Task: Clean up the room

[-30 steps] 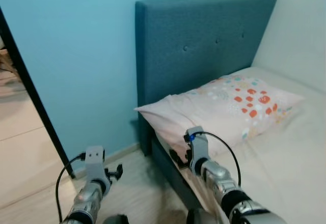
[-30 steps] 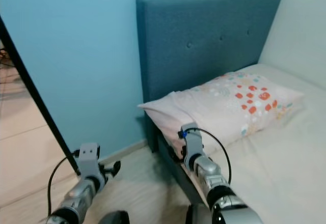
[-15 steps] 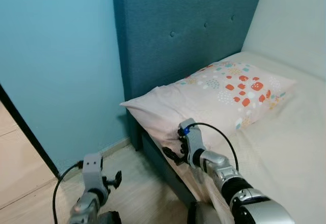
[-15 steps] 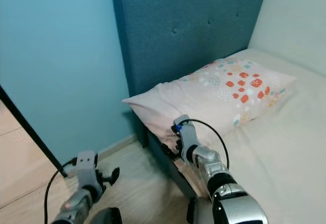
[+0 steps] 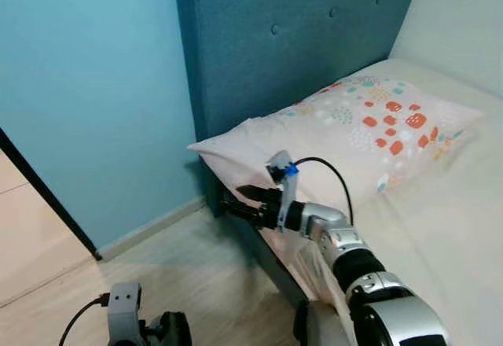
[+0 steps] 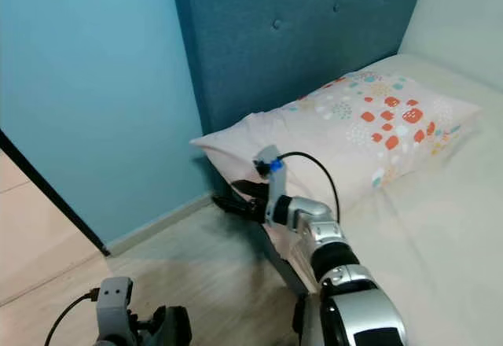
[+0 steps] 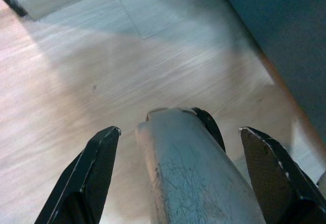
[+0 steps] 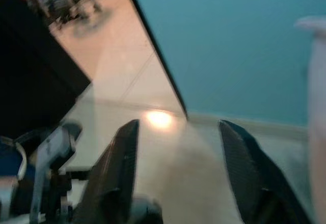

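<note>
A pink pillow [image 5: 357, 134] with orange and teal spots lies at the head of the bed, one corner hanging over the mattress edge. My right gripper [image 5: 233, 202] reaches out to the left just below that corner, beside the bed frame, open and holding nothing; in the right wrist view its fingers [image 8: 116, 173] stand apart over the floor. My left arm [image 5: 123, 305] hangs low at the bottom left. In the left wrist view the left gripper [image 7: 179, 130] is open above the wooden floor, with a silver rounded part between its fingers [image 7: 89, 175].
A dark teal padded headboard [image 5: 291, 39] stands against the light blue wall [image 5: 94, 86]. The cream mattress [image 5: 460, 228] runs off to the right. A black frame [image 5: 47, 196] leans along the wall on the left. Light wooden floor [image 5: 181, 267] lies beside the bed.
My right arm has swung out to the left, so its gripper now points past the pillow corner. The left arm has dropped lower. The camera has also shifted.
</note>
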